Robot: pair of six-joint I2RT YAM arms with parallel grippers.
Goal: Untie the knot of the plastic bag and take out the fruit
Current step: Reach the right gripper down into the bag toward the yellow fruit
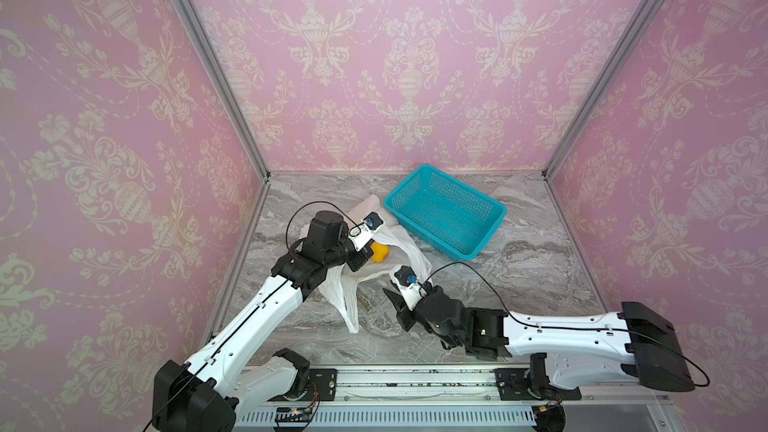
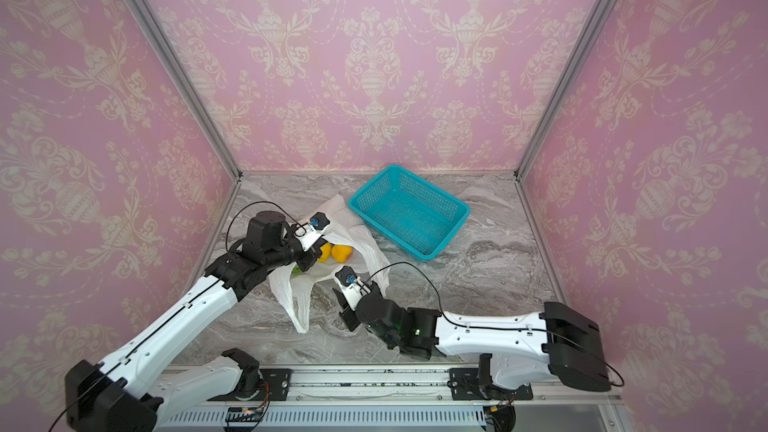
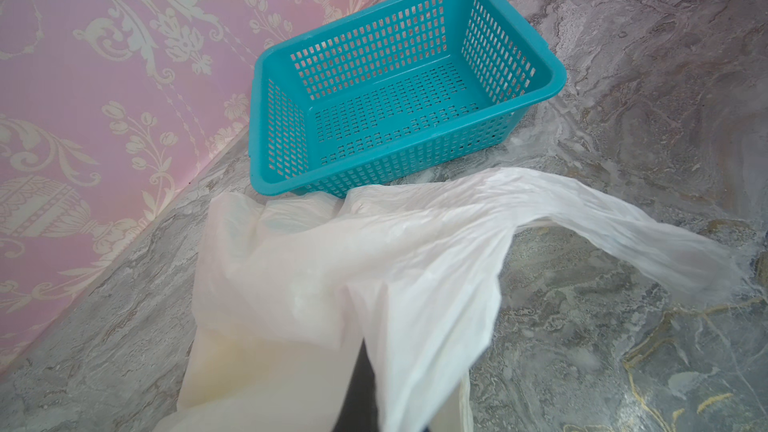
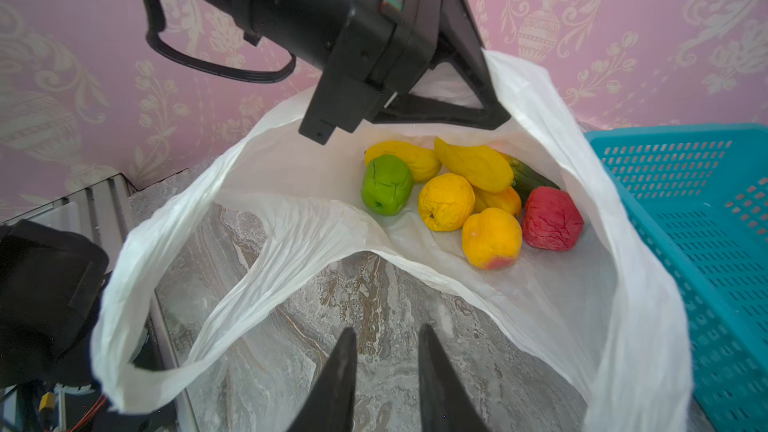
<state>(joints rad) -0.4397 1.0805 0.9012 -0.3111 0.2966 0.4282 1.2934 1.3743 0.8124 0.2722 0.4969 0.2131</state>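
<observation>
The plastic bag (image 1: 409,251) lies on the marble table with its mouth held wide; the knot is out of view. My left gripper (image 4: 492,116) is shut on the bag's upper rim and lifts it. Inside lies the fruit (image 4: 446,201): a green round piece (image 4: 386,191), a pink-red one (image 4: 550,218), long yellow ones (image 4: 473,164) and a yellow-orange one (image 4: 491,238). In a top view only a yellow-orange piece (image 2: 341,253) shows. My right gripper (image 4: 387,332) hovers over bare table just outside the bag's lower rim, open by a narrow gap, holding nothing.
An empty teal mesh basket (image 1: 405,183) stands just behind and to the right of the bag, its side (image 4: 665,135) almost against the plastic. One loose loop handle (image 1: 349,309) trails toward the front rail. Pink patterned walls close in three sides.
</observation>
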